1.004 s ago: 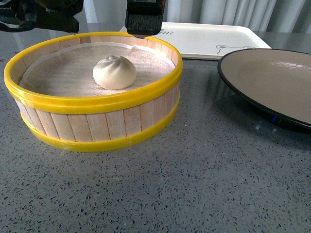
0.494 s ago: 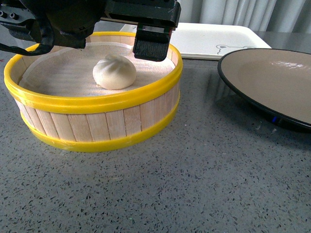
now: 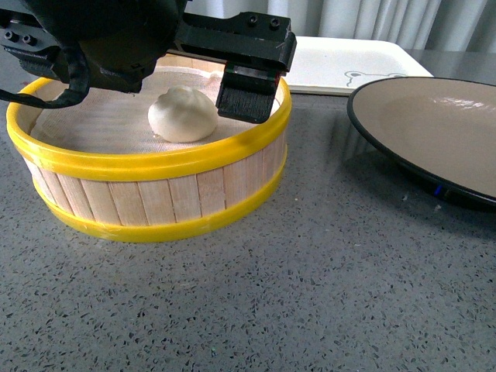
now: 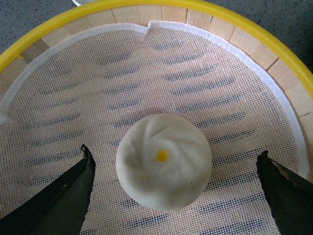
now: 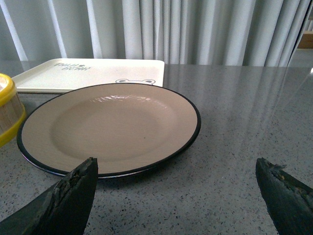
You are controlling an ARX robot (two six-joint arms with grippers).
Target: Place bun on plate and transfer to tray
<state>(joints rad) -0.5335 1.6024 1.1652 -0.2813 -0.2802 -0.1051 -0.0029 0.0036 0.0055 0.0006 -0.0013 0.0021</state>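
Bun [image 3: 183, 114] in steamer basket [image 3: 155, 198] (on its mesh liner [image 4: 205, 98]), plate [image 3: 434, 132] to the right, tray [image 3: 333, 66] behind them.

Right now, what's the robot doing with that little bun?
The robot's left arm is over the steamer basket, its jaws open on either side of the bun, not touching it. Nothing has been picked up yet. The plate beside the basket and the tray behind it are both bare.
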